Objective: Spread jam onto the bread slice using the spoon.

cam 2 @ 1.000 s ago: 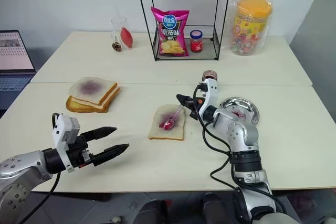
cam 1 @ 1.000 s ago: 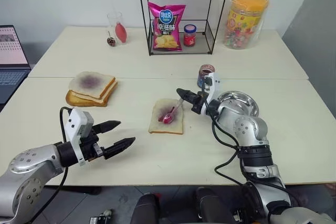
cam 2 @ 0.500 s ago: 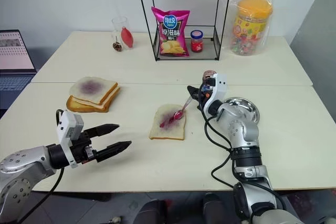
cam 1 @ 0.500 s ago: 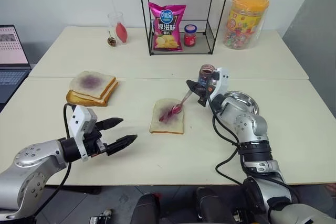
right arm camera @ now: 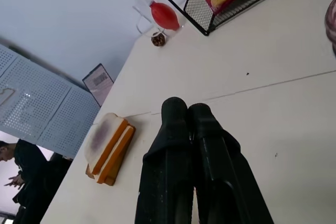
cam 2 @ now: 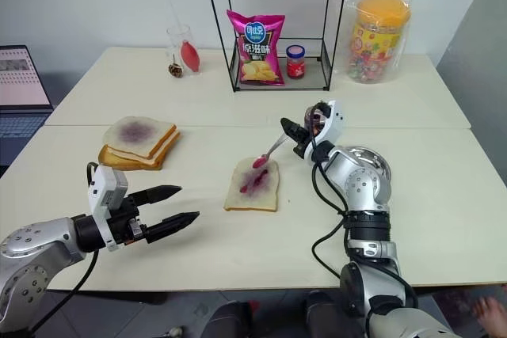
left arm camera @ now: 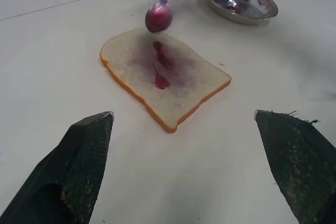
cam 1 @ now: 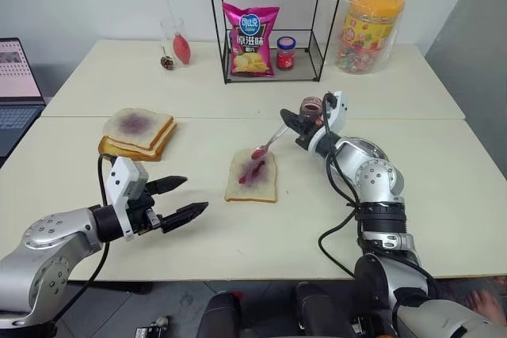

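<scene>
table (cam 1: pixel 261 219) | right gripper (cam 1: pixel 290 119) holds spoon (cam 1: pixel 269 143) above bread slice (cam 1: pixel 252 176)

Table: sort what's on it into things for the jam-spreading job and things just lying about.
For the job:
- spoon, held in the shut right gripper
- bread slice
- jam jar

Lying about:
- stack of bread slices
- metal dish
- chip bag
- blue-lidded jar
- candy tub
- laptop
</scene>
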Tool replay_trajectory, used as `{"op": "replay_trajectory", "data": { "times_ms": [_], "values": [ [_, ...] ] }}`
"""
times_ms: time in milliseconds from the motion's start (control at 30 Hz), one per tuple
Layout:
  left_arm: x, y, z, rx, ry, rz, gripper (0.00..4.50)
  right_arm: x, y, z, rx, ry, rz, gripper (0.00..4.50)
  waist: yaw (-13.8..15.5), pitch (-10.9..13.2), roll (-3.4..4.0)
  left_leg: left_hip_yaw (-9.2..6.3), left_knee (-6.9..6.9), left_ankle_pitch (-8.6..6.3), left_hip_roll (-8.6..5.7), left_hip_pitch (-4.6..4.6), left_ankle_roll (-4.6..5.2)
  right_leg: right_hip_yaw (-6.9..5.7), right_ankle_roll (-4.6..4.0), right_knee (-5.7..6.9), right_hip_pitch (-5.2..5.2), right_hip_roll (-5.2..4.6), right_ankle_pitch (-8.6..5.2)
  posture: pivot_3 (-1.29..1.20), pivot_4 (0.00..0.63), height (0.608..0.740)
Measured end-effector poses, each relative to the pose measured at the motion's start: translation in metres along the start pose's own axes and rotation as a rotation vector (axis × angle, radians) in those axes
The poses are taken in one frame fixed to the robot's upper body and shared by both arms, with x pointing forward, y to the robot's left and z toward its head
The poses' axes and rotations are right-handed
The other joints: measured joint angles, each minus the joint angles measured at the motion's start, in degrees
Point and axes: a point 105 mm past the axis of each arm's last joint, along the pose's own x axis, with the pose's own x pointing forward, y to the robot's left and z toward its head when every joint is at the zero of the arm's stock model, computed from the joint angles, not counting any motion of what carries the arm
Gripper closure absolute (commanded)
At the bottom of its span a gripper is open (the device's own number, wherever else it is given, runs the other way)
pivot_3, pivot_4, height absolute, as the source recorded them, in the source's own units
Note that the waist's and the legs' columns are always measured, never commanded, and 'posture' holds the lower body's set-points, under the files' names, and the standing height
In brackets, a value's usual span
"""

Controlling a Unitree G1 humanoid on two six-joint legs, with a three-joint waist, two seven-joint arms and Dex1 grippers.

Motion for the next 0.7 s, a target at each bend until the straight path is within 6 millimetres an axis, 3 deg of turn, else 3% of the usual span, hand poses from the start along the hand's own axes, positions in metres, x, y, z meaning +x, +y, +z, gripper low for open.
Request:
{"op": "replay_trajectory", "data": {
  "times_ms": [167, 433, 567, 700],
  "values": [
    [0.001, 0.001, 0.000, 0.000, 0.000, 0.000, 0.00, -0.002, -0.011, -0.011, -0.038, 0.045, -0.040, 4.45, 0.0, 0.0, 0.00, -0.01, -0.01, 0.00, 0.00, -0.01, 0.00, 0.00, 0.01, 0.00, 0.00, 0.00, -0.01, 0.00, 0.150, 0.740],
    [0.000, 0.004, -0.001, -0.004, 0.003, 0.010, 0.00, -0.018, -0.023, 0.004, -0.089, 0.033, -0.061, 4.45, 0.1, 0.0, 0.00, -0.01, 0.02, 0.00, 0.00, -0.01, 0.00, 0.00, 0.02, 0.00, 0.02, 0.00, 0.00, 0.00, 0.150, 0.740],
    [0.001, 0.004, -0.001, -0.002, 0.005, 0.008, 0.00, -0.021, -0.023, 0.006, -0.057, 0.034, -0.061, 4.45, 0.1, 0.0, 0.00, -0.01, 0.01, 0.00, 0.00, 0.00, 0.00, 0.00, 0.02, 0.01, 0.01, 0.01, 0.00, 0.00, 0.150, 0.740],
    [0.002, 0.004, -0.002, 0.000, 0.008, 0.006, 0.00, -0.017, -0.006, 0.004, 0.007, 0.031, -0.012, 4.45, 0.0, 0.0, 0.00, -0.02, -0.01, 0.00, 0.01, -0.01, 0.00, 0.00, 0.02, 0.01, 0.00, 0.02, -0.01, 0.00, 0.150, 0.740]
  ]
}}
